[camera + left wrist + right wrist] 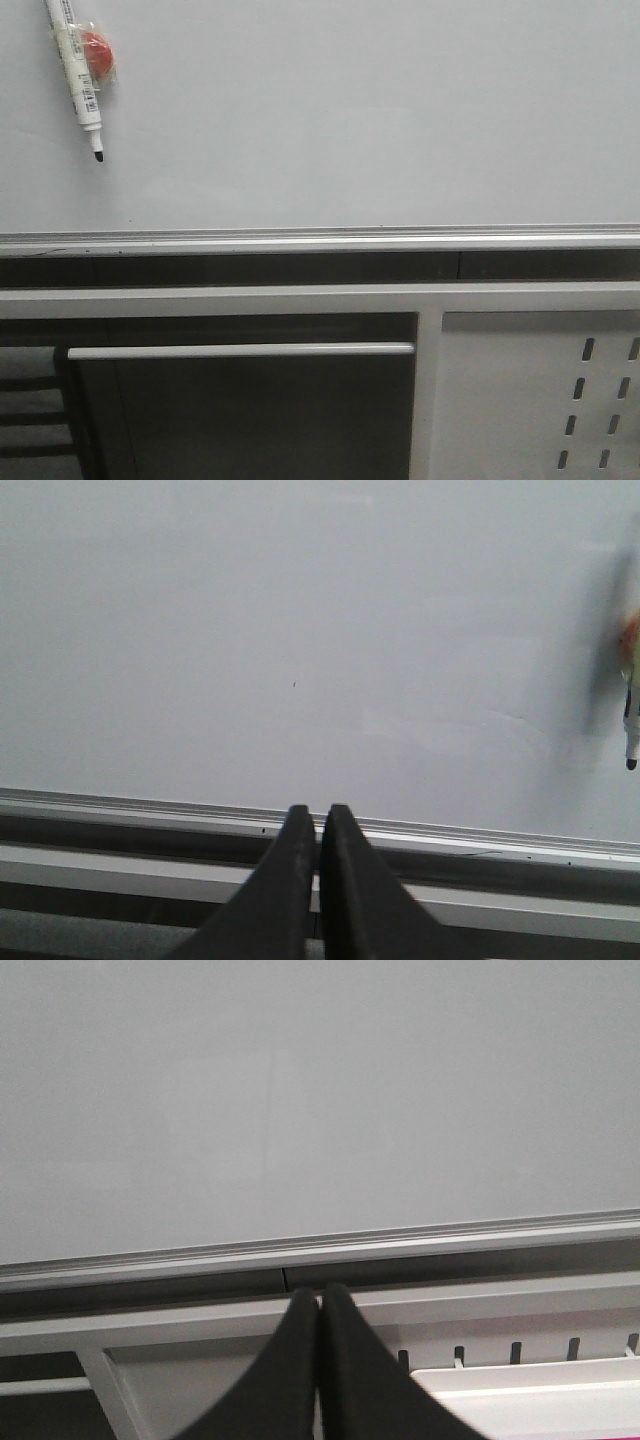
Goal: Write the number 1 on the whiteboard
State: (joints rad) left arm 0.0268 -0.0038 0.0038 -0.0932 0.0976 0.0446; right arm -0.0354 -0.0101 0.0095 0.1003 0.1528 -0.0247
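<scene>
The whiteboard fills the upper half of the front view, pale and glossy, with a silver rail along its lower edge. The number 1 is out of view; the board surface shows blank. A white marker hangs tilted at the board's upper left, black tip down, against a red round magnet. Neither arm appears in the front view. My left gripper is shut on nothing, facing the whiteboard just above the rail, with the marker far off to one side. My right gripper is shut and holds nothing, facing the whiteboard.
Below the rail runs a white metal frame with a horizontal white bar across a dark opening. A white perforated panel stands at the lower right. A white tray edge shows in the right wrist view.
</scene>
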